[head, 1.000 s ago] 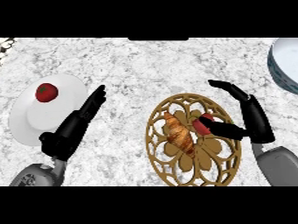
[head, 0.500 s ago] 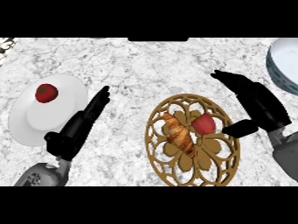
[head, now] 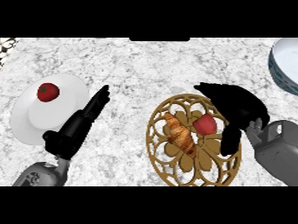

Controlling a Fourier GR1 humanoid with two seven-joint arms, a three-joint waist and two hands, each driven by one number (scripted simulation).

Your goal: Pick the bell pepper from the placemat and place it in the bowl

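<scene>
My right hand (head: 238, 109) over the mat, pepper just beside my thumb.

Thumb and fingers are spread apart, uncurled, gripping nothing; the red bell pepper (head: 205, 124) lies on the round woven placemat (head: 177, 168) between them, a croissant (head: 180, 134) to its left. My left hand (head: 80, 127) rests straight-fingered by a white plate (head: 32, 120) bearing a tomato (head: 47, 92). The bowl (head: 293, 65) stands beyond, further right.
</scene>
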